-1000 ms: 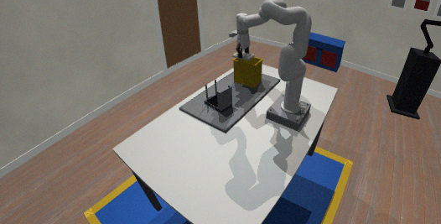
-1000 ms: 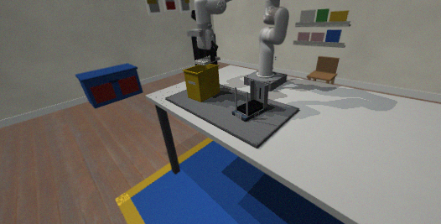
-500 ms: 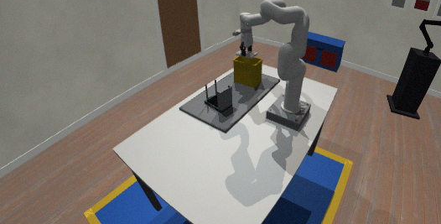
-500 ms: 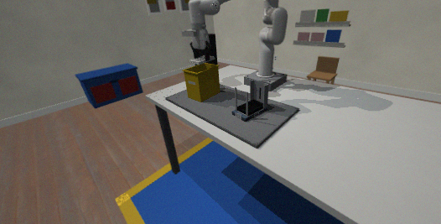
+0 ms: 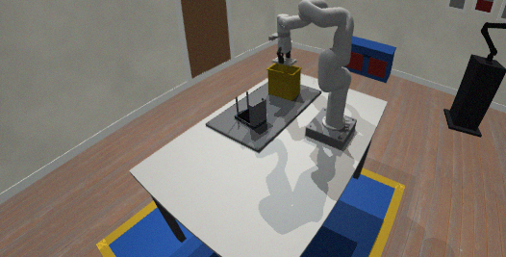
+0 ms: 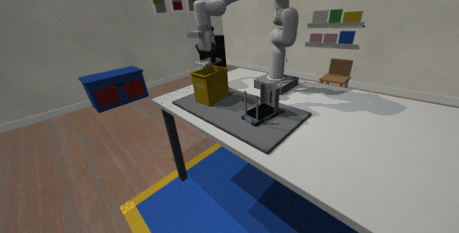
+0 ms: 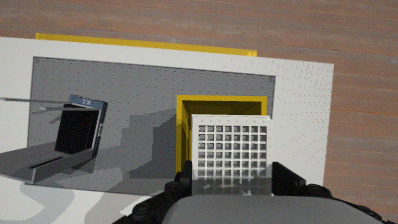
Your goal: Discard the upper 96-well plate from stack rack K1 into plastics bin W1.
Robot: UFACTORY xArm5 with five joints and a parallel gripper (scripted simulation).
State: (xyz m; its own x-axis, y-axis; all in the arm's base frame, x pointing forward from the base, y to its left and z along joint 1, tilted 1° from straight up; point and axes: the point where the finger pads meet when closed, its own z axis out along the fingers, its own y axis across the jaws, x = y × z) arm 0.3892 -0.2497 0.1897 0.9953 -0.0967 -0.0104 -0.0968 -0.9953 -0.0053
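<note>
My gripper [image 7: 230, 174] is shut on the white 96-well plate [image 7: 230, 148] and holds it level just above the open top of the yellow bin W1 [image 7: 220, 107]. The bin stands upright on the grey mat; it also shows in the top view [image 5: 284, 81] and the exterior view [image 6: 210, 85], with the gripper [image 5: 284, 59] right over it. The plate [image 6: 204, 63] shows as a thin pale slab over the bin's rim. The stack rack K1 [image 7: 77, 131] stands to the left on the mat, with a dark plate inside it [image 5: 251, 113].
The grey mat [image 5: 265, 114] lies on the white table near the far edge. The arm's base [image 5: 332, 128] stands to the right of the mat. A blue cabinet [image 5: 372, 59] and a black stand [image 5: 473, 94] are on the floor beyond the table.
</note>
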